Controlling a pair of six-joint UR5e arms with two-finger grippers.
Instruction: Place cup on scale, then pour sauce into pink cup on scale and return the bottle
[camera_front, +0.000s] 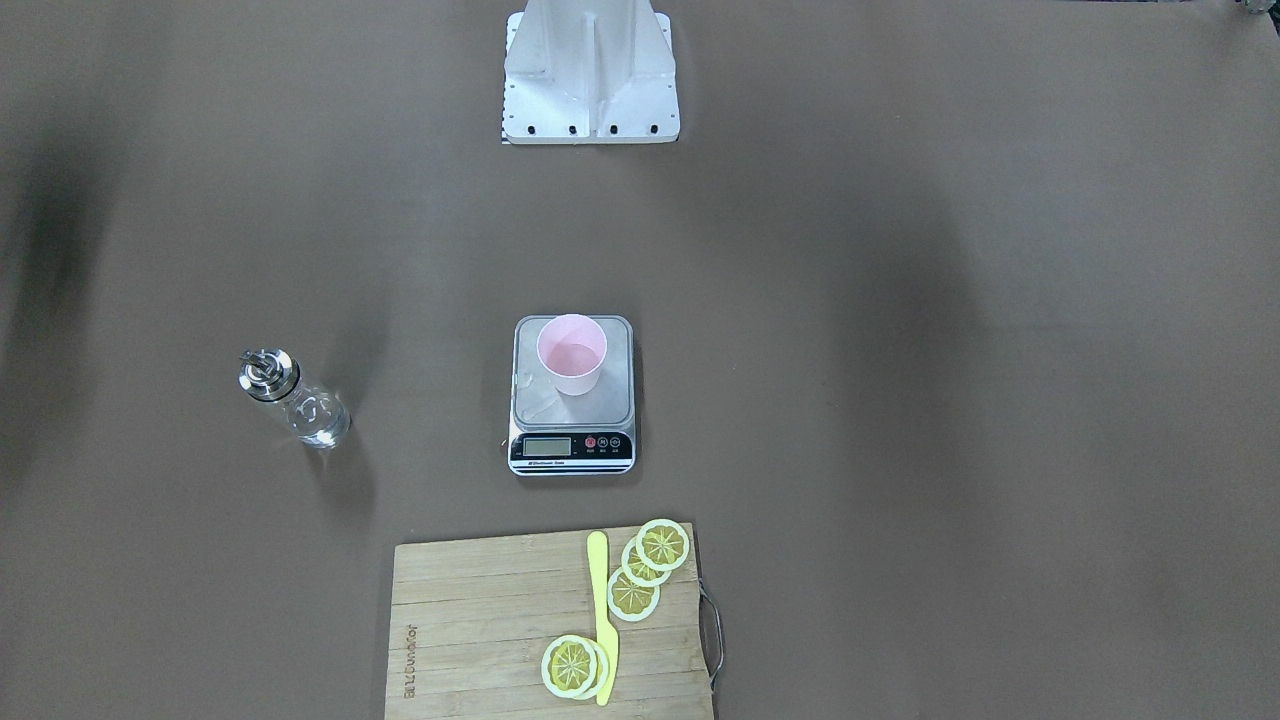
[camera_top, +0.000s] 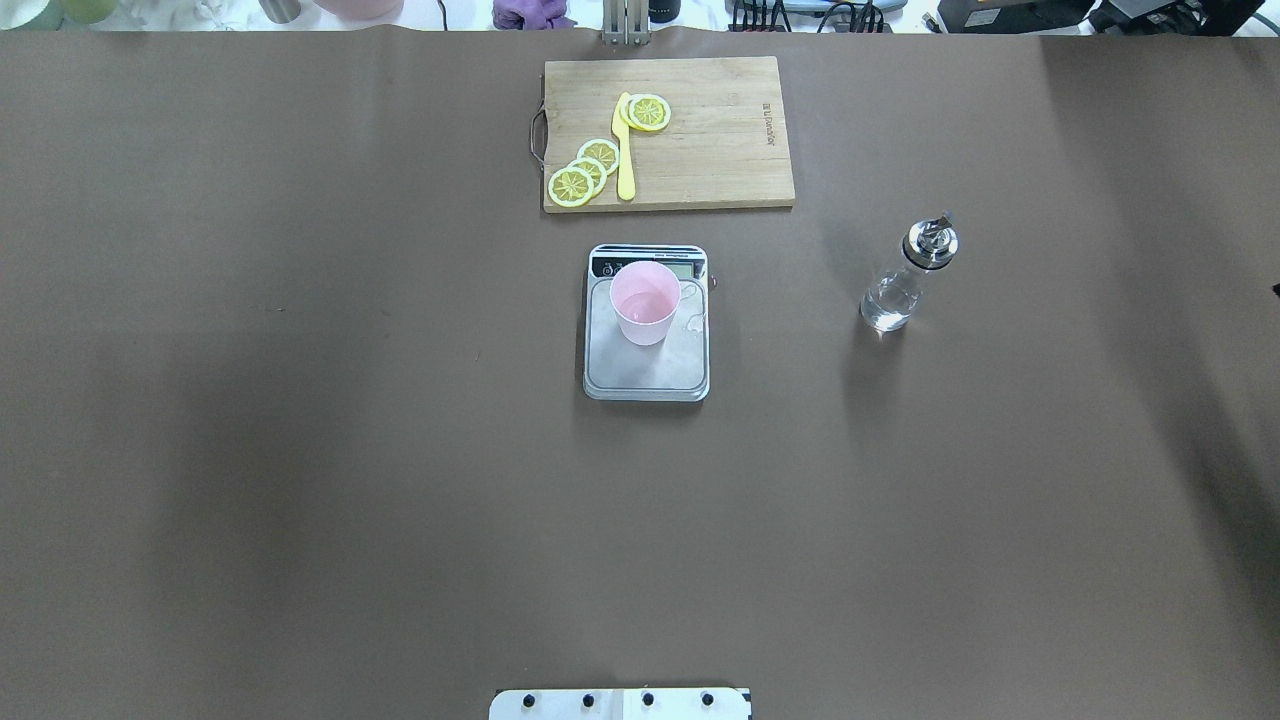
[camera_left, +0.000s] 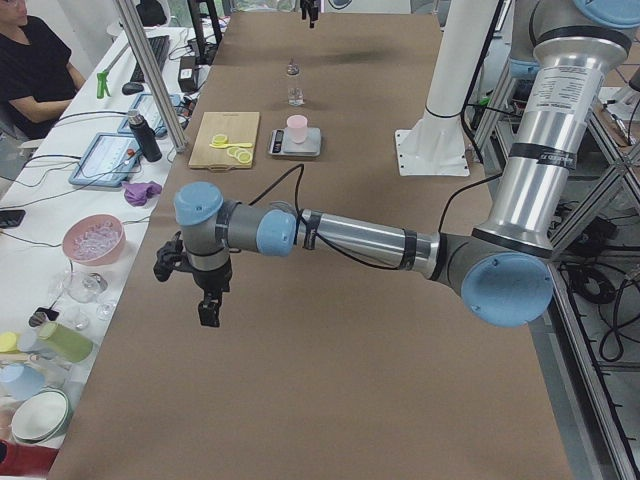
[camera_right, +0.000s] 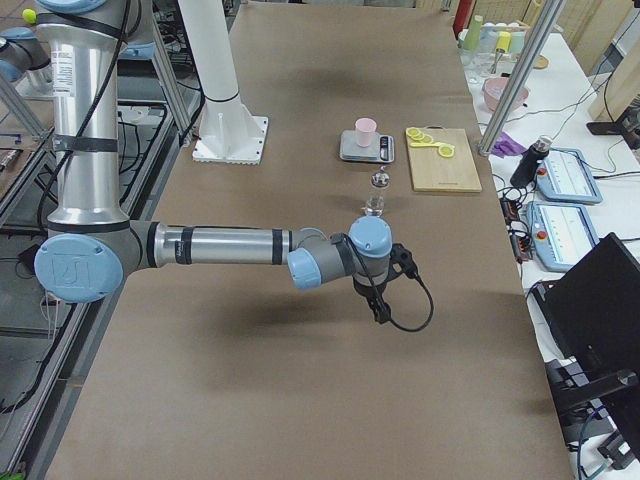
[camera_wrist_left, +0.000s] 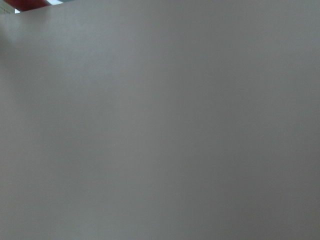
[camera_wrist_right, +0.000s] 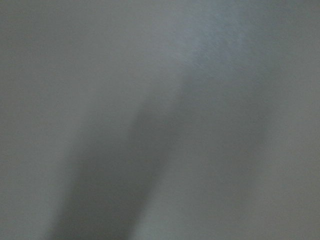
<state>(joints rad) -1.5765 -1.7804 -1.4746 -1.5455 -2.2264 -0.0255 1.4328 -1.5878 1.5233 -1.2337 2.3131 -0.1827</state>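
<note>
The pale pink cup (camera_front: 571, 352) stands upright on the steel platform of the scale (camera_front: 540, 402) at the table's middle; both also show in the overhead view, the cup (camera_top: 645, 300) on the scale (camera_top: 645, 378). The glass bottle (camera_front: 295, 398) with its metal cap stands upright on the table, apart from the scale, on my right side (camera_top: 905, 280), with clear sauce in its lower part. My left gripper (camera_left: 208, 310) hangs over bare table far from these, seen only in the left side view. My right gripper (camera_right: 382, 312) shows in the right side view and at the top edge of the left side view. I cannot tell whether either is open or shut.
A wooden cutting board (camera_top: 720, 140) with lemon slices (camera_top: 585, 172) and a yellow knife (camera_top: 625, 150) lies beyond the scale. The robot's white base (camera_front: 590, 80) stands at the near edge. Both wrist views show mostly blurred brown table, the left one also something red at its top left corner.
</note>
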